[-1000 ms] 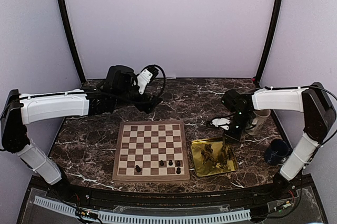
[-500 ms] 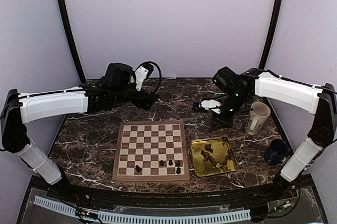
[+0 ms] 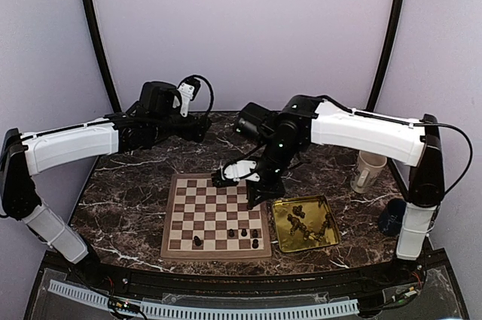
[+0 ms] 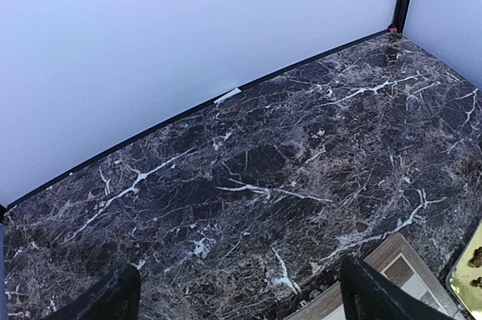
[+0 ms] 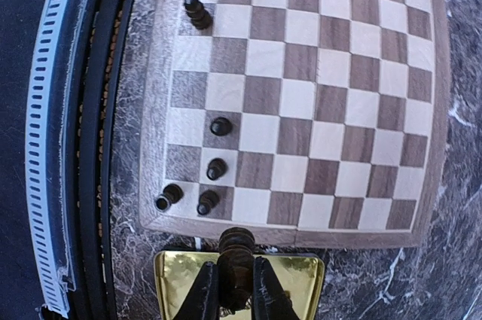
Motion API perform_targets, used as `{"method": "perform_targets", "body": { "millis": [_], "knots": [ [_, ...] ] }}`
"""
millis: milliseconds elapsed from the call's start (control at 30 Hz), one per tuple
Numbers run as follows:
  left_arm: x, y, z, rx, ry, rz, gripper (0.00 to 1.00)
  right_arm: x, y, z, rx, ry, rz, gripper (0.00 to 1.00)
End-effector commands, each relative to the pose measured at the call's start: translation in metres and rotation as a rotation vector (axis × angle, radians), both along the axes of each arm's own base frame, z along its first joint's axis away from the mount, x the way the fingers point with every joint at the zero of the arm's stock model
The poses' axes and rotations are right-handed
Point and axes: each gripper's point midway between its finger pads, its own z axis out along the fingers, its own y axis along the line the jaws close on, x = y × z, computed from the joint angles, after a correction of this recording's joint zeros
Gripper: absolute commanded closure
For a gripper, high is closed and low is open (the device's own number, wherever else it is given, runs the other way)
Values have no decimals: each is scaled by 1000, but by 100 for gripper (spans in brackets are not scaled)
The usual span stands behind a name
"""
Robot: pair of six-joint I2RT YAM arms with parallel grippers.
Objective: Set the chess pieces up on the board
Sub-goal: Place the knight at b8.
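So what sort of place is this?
Probably a robot test booth, not a home: plain lilac walls box in a marble-look table, a left arm and right arm are mounted at its near edge, and a chessboard and gold tray sit on it.

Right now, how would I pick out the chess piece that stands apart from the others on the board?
Find the checkered wooden board on the dark marble table, beside a gold tray. Five small dark pieces stand along its near edge, four bunched at the tray end. The lone piece stands further left, empty squares between it and them.
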Motion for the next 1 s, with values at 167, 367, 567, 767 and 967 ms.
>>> {"method": "perform_targets", "body": {
  "millis": [167, 367, 567, 767, 967],
  "knots": [
    [-6, 7, 22, -21, -61, 3, 6, -56, 19, -33, -137, -2, 174, 86],
    [-7, 7, 21, -21, -61, -7, 6, -68, 21, -50, -166, 33, 197, 86],
    [-9, 4, 20, -25, -53, -20, 6, -74, 26, -70, -197, 58, 199, 86],
    [-9, 3, 18, -21, -50, -27, 6, -71, 28, -83, -228, 49, 192, 86],
    [-10, 1, 16, -21, -43, -40, 7, -62, 27, -95, -257, 12, 175, 86]
  ]
}}
